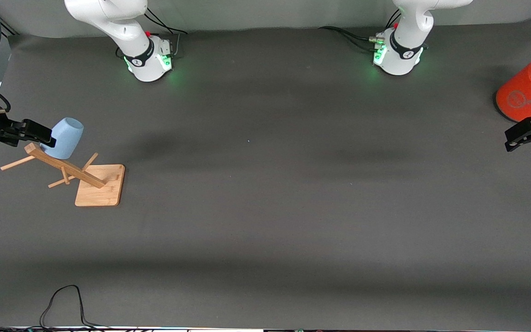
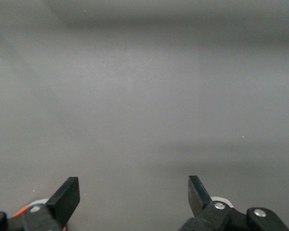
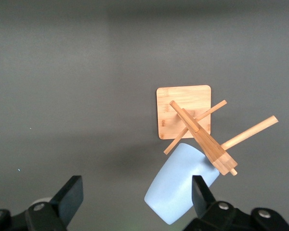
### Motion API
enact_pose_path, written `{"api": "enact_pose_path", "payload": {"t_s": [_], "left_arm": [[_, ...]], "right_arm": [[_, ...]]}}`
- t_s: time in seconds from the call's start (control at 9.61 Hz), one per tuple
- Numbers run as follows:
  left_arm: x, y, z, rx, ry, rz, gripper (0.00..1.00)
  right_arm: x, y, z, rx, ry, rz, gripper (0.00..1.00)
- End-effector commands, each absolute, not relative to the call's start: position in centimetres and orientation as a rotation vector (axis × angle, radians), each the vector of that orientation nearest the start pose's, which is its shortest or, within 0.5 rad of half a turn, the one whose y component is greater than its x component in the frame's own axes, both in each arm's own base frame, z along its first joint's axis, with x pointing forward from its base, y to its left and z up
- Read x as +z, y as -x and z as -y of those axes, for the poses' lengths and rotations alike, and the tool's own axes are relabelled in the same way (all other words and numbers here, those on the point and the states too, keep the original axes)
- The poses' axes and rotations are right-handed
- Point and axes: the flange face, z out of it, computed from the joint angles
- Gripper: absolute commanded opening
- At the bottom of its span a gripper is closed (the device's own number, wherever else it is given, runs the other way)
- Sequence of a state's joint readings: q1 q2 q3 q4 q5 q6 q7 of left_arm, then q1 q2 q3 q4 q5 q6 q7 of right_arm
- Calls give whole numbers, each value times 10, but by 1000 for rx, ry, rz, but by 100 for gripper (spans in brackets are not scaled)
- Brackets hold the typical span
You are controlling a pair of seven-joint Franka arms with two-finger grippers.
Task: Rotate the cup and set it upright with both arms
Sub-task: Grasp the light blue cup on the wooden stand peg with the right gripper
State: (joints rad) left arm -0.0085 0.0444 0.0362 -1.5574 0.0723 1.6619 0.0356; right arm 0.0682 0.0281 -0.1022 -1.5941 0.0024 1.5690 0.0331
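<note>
The pale-blue cup (image 1: 66, 137) hangs tilted on a peg of a wooden rack (image 1: 100, 186), at the right arm's end of the table. In the right wrist view the cup (image 3: 178, 190) shows its rounded base, with the rack's post (image 3: 204, 142) above it. My right gripper (image 1: 44, 134) is open right beside the cup. In its wrist view the right gripper (image 3: 136, 187) has the cup's base partly between the fingers, close to one finger (image 3: 201, 191). My left gripper (image 1: 514, 138) is open and empty over bare table; the left wrist view shows the left gripper (image 2: 133, 185), grey mat and a bit of the orange cylinder.
A large orange cylinder with a grey lid (image 1: 523, 94) stands at the left arm's end, close to the left gripper. A black cable (image 1: 62, 299) loops at the table edge nearest the front camera. The dark grey mat (image 1: 265, 184) covers the table.
</note>
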Motion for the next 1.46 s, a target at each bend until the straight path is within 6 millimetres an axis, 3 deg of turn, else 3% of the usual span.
{"api": "enact_pose_path", "payload": {"t_s": [0.0, 0.31, 0.73, 0.83, 1.14, 1.35], "left_arm": [[622, -573, -17, -85, 3093, -41, 100], [628, -579, -22, -116, 3097, -21, 100], [615, -589, -14, -88, 3096, -39, 100], [599, -599, -13, -60, 3098, -52, 100], [547, -629, -1, 22, 3096, -82, 100], [544, -631, 30, 19, 3105, -144, 100]], "right_arm": [[600, -556, 16, 86, 3119, -77, 100], [601, -556, 15, 83, 3114, -75, 100], [592, -552, 18, 112, 3114, -77, 100], [589, -546, 37, 111, 3108, -127, 100], [592, -513, 62, 107, 3093, -183, 100], [589, -510, 64, 144, 3078, -293, 100]]}}
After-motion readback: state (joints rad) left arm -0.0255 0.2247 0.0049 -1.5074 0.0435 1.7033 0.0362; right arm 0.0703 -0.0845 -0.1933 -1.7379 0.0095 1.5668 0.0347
